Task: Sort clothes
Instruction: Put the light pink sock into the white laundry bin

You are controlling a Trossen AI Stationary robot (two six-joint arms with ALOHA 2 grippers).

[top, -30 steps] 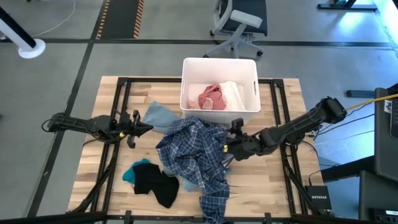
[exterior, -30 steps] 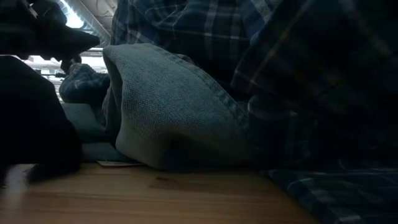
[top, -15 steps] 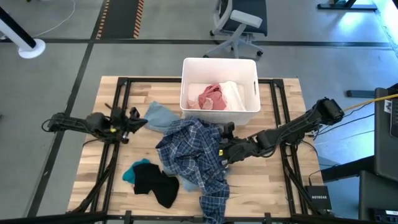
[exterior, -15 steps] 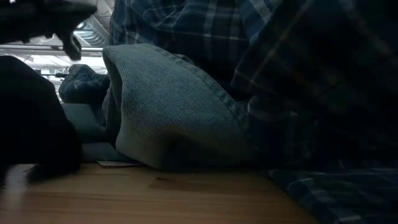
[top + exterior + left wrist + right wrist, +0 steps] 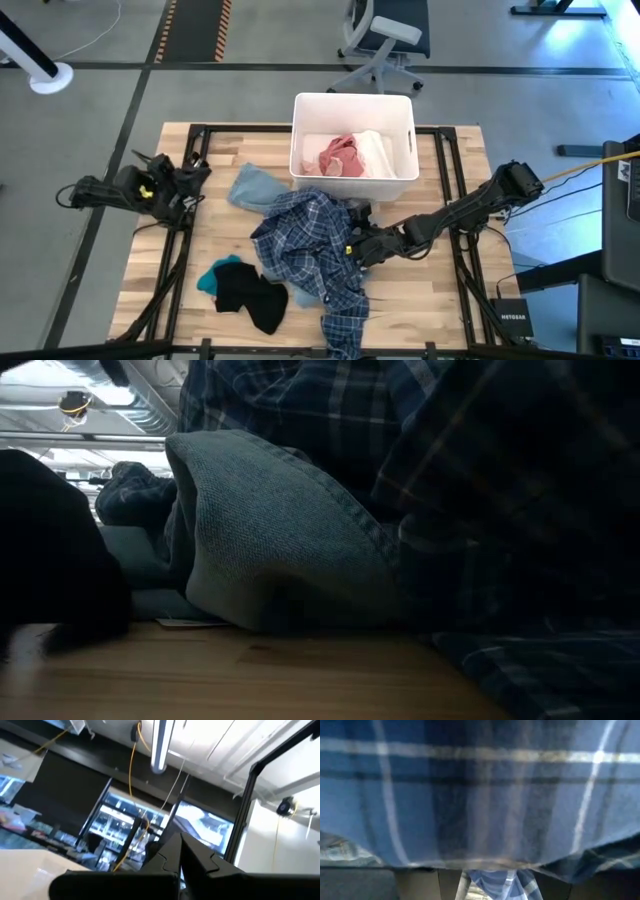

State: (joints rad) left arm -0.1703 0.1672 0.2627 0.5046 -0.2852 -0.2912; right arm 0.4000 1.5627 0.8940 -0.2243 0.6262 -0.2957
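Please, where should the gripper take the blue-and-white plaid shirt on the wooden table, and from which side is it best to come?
Probably the bunched right-hand edge of the blue-and-white plaid shirt, approached from the right, low over the table. There the crumpled cloth rises in thick folds that two fingers can pinch, and the right gripper is already at that edge with its jaws apart. The white plastic bin stands close behind, so that side is crowded.

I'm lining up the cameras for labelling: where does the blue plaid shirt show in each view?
High view: the plaid shirt lies mid-table, in front of the white bin, with the right gripper at its edge.
Low view: it fills the top and right, over a blue-grey garment.
Left wrist view: not in it.
Right wrist view: it fills the picture.
Shared landmark: the blue-grey garment beside it.
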